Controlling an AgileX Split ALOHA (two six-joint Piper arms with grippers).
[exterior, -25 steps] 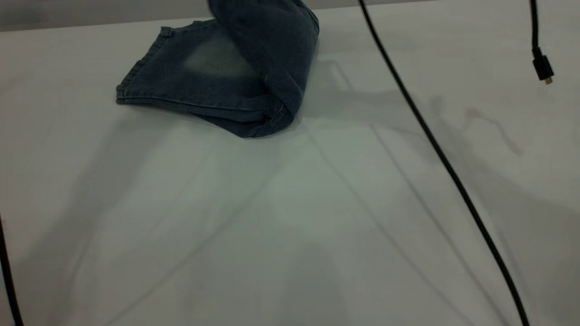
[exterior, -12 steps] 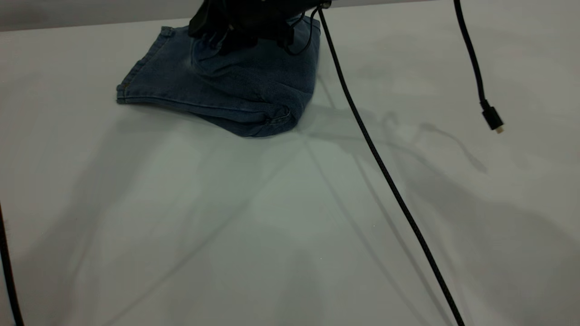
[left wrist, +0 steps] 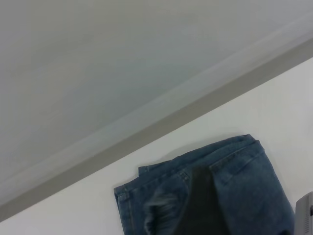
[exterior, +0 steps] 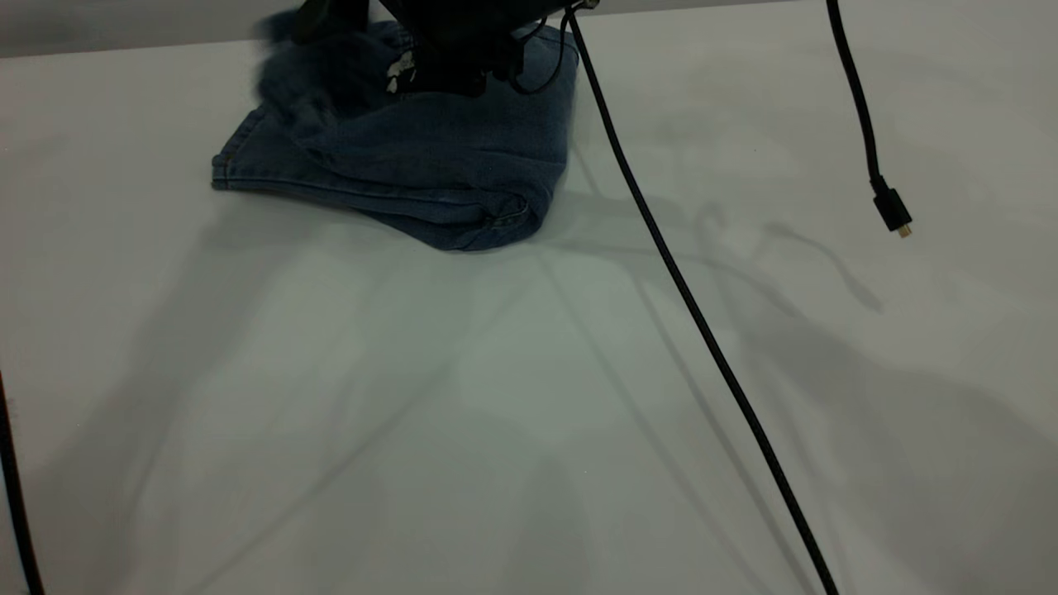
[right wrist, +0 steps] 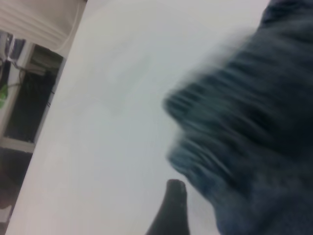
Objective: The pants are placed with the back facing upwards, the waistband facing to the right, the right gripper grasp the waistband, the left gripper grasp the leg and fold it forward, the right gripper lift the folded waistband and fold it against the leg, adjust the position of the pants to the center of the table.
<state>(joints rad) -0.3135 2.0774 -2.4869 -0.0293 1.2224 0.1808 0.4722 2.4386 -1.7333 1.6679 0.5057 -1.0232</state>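
Note:
The blue denim pants (exterior: 430,165) lie folded near the table's far edge, left of centre. The folded bulk is on the right and a hem edge points left. My right gripper (exterior: 446,49) hovers low over their far side, dark against the cloth. In the right wrist view one black fingertip (right wrist: 176,193) stands clear of the blurred denim (right wrist: 254,122), with white table between them, so the gripper is open. The other finger is hidden behind the cloth. The left wrist view shows the pants (left wrist: 244,186) from a distance with a dark shape across them. My left gripper is out of view.
A black cable (exterior: 686,297) runs from the right gripper diagonally across the white table (exterior: 496,413) to the near right. A loose cable with a plug (exterior: 893,211) dangles at the right. Another cable (exterior: 12,504) shows at the near left edge.
The raised waistband came down onto the leg with the right gripper. The gripper then shifted left, and a flap of denim at the far left is now blurred in motion.

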